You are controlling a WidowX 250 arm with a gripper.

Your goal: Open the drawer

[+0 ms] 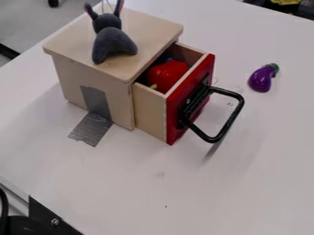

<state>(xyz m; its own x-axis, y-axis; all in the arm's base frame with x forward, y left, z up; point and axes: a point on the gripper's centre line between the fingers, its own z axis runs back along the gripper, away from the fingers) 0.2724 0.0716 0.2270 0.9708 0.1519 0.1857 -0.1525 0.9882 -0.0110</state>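
and the red-fronted drawer (175, 110) is seen standing open from the wooden box (147, 27), a red toy (167, 75) cradled inside! how wide the gripper is set cannot be told.

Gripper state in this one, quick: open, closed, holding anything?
Gripper: cannot be told, neither open or closed nor whether it holds anything.

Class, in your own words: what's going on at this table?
Nothing is holding the drawer at the moment. It stands open, its black handle free, with a red toy inside. A dark plush toy sits on top of the wooden box, and a purple toy eggplant lies on the table.
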